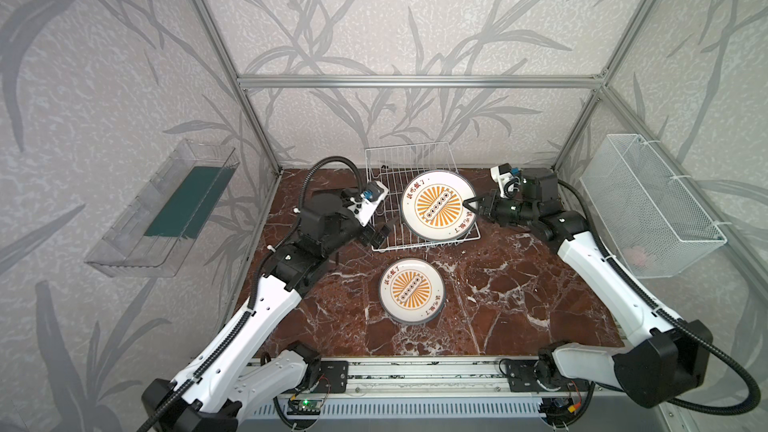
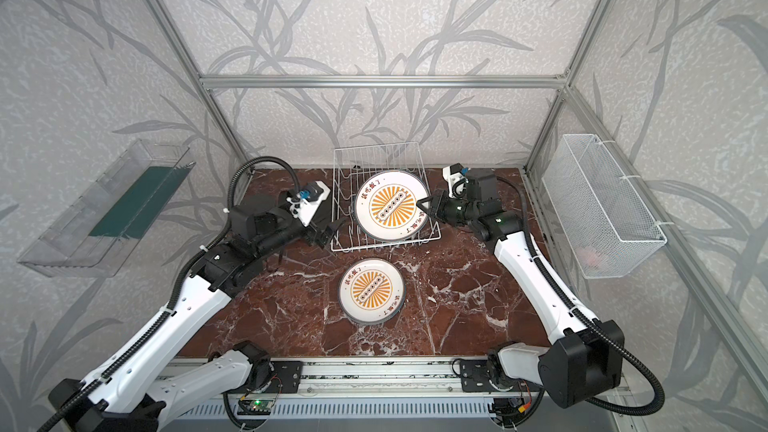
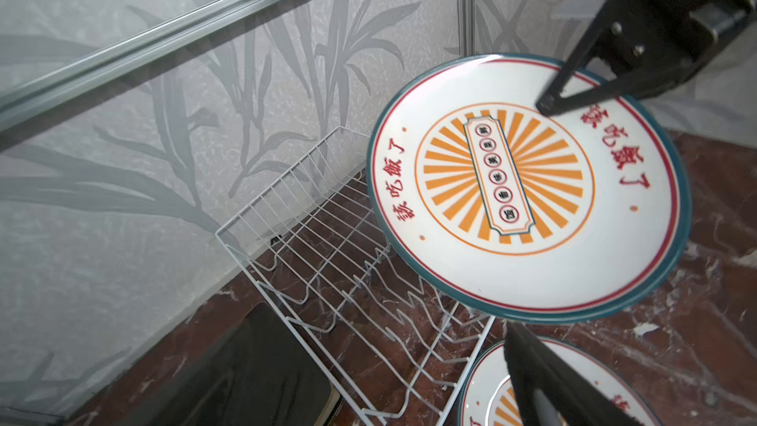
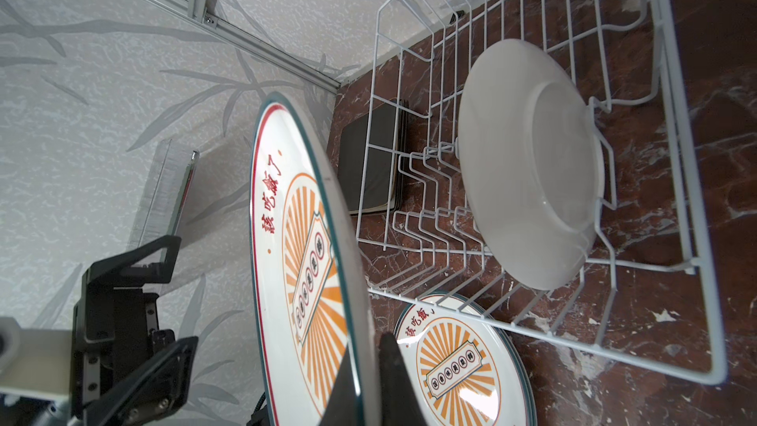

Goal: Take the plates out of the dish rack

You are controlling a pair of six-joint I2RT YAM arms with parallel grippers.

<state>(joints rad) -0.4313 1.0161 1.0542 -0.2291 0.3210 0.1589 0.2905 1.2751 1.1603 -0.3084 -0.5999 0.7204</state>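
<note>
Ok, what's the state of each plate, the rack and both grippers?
held plate: lifted over the rack, pinched at its rim
racked plate: standing on edge between prongs
table plate: flat, face up
black book-like object: lying beside the rack
dish rack: one plate inside
left gripper: open, empty
right gripper: shut on held plate

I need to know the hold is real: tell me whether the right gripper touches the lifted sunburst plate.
Touching. The right wrist view shows the right gripper shut on the rim of the lifted sunburst plate, a finger on each face.
</note>
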